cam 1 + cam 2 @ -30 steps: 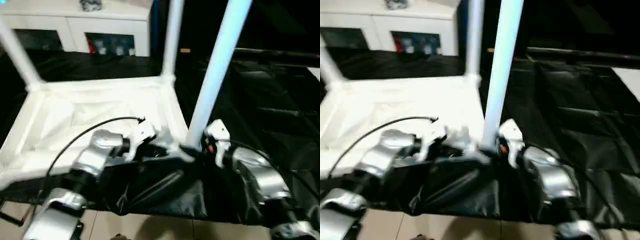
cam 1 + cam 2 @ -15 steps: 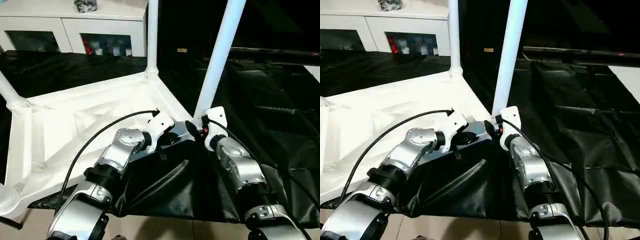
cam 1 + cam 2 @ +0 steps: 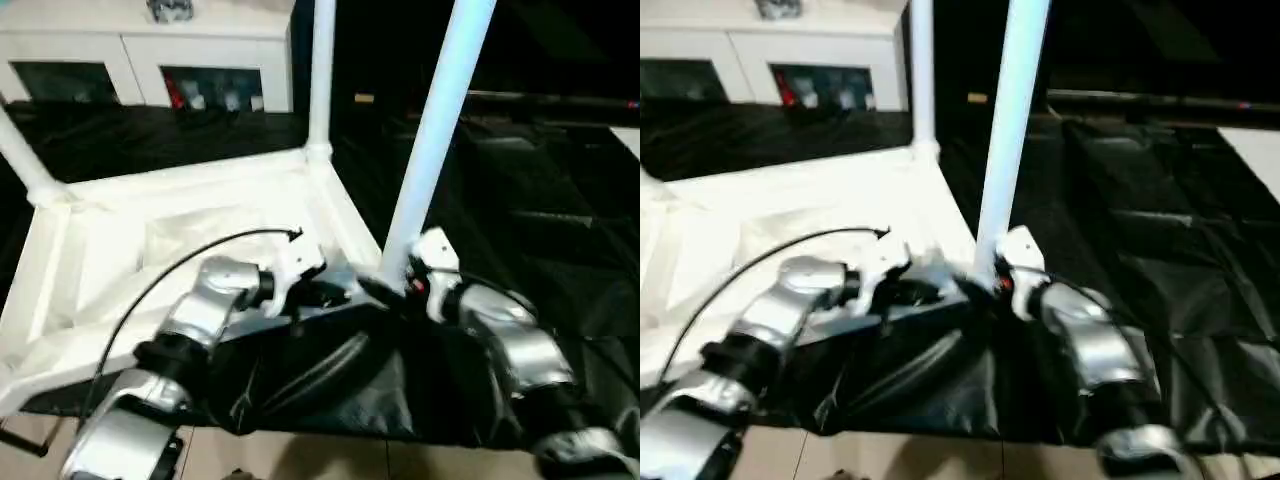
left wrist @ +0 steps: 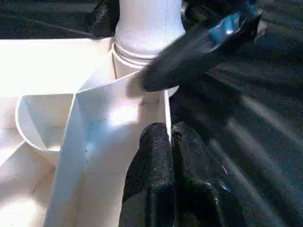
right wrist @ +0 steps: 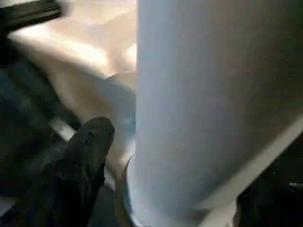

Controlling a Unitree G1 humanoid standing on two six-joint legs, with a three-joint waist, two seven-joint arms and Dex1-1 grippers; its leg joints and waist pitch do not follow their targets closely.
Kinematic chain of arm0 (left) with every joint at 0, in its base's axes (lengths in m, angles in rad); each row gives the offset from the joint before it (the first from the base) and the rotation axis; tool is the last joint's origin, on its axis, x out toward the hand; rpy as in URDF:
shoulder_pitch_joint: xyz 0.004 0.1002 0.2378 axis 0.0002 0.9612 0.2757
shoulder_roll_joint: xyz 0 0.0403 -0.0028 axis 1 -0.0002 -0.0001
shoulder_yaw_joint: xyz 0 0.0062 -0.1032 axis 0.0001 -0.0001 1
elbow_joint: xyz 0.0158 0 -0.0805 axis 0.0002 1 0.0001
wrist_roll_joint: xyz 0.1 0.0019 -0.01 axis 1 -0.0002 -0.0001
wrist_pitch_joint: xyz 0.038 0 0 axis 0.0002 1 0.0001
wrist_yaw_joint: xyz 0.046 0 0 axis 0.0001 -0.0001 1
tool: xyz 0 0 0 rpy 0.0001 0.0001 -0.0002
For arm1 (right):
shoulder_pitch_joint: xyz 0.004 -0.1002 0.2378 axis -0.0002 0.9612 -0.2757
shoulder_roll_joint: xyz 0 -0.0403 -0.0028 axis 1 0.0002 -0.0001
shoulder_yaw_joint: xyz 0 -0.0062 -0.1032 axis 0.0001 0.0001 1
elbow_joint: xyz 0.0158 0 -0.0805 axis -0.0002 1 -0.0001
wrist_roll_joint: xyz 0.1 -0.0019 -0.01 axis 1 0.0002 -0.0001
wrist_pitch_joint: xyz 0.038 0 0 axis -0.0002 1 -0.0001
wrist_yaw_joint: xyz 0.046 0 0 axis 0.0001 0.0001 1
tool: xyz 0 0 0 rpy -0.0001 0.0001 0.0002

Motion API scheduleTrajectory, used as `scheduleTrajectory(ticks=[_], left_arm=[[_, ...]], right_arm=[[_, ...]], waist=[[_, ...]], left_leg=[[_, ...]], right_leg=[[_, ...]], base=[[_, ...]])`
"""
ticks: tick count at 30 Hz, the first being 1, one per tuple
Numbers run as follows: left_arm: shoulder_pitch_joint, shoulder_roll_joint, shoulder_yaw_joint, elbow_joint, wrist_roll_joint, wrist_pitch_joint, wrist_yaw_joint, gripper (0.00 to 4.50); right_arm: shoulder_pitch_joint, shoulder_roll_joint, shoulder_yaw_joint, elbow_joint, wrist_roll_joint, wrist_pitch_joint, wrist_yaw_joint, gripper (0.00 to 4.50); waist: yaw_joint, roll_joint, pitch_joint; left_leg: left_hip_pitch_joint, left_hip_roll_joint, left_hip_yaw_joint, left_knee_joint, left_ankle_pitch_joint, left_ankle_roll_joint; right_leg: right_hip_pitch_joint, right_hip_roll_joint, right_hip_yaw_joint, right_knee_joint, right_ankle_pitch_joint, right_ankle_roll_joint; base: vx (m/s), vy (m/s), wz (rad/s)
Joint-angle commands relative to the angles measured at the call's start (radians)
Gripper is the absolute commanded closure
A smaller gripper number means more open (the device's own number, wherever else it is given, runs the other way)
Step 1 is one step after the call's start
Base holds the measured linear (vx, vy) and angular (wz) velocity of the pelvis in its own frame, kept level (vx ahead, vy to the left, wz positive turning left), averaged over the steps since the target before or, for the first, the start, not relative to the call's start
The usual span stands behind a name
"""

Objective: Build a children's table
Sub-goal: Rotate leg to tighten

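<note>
Head views, L to R. Far L: a white tapered leg (image 3: pixel 25 158) rises at a slant from the far-L corner socket of the table top (image 3: pixel 120 250), which lies upside down, ribbed underside up, on a black sheet (image 3: pixel 540 200) covering the work surface. Behind, a white cabinet (image 3: pixel 150 45) w/ glass-fronted bays. L arm: silver forearm w/ black cable reaches in to the top's near-R corner; left gripper (image 4: pixel 171 142) w/ its two black fingers (image 4: pixel 154 161) pressed together, pinching the thin raised rim wall of the top just beside the corner socket (left wrist view). Centre: second leg (image 3: pixel 322 75) stands upright in the far-R socket. R of centre: third leg (image 3: pixel 432 135), nearest the camera, stands in the near-R socket, leaning slightly R. R arm: right gripper (image 3: pixel 395 290) sits at this leg's base; in the right wrist view one black finger (image 5: pixel 87 156) lies beside the leg w/ a gap showing, jaws spread wide around the tube, not clamped. Tiled floor (image 3: pixel 330 460) along the near edge.
</note>
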Motion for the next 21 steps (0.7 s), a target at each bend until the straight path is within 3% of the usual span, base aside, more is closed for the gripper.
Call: scheduleTrajectory(ticks=[1,5,13,21], left_arm=[[-0.018,-0.011,-0.017,-0.049,-0.039,-0.047,-0.063,4.50],[-0.014,0.024,-0.023,-0.053,-0.039,-0.048,-0.121,4.50],[-0.012,0.067,-0.028,-0.054,-0.043,-0.050,-0.177,4.50],[-0.009,0.047,-0.025,-0.050,-0.039,-0.051,-0.136,4.50]], right_arm=[[0.012,0.001,0.058,-0.042,0.026,0.001,0.095,0.72],[0.028,-0.040,0.078,-0.070,0.043,0.008,0.177,1.05],[0.043,-0.071,0.098,-0.102,0.050,0.020,0.251,1.77],[0.061,-0.061,0.104,-0.119,0.050,0.030,0.243,1.89]], waist=[[-0.001,-0.004,-0.065],[0.002,-0.004,-0.063],[0.004,-0.006,-0.063],[0.006,-0.006,-0.065]], left_leg=[[0.008,0.019,0.003,-0.065,-0.214,0.071],[0.010,0.021,0.002,-0.067,-0.229,0.057],[0.008,0.020,0.001,-0.068,-0.221,0.054],[0.009,0.020,0.002,-0.065,-0.204,0.058]], right_leg=[[0.054,-0.050,0.036,-0.075,-0.159,-0.248],[0.051,-0.052,0.036,-0.077,-0.204,-0.242],[0.051,-0.052,0.035,-0.076,-0.209,-0.239],[0.052,-0.052,0.035,-0.073,-0.177,-0.248]], base=[[0.000,0.000,0.00],[0.000,0.000,0.00],[0.000,0.000,0.00],[0.000,0.000,0.00]])
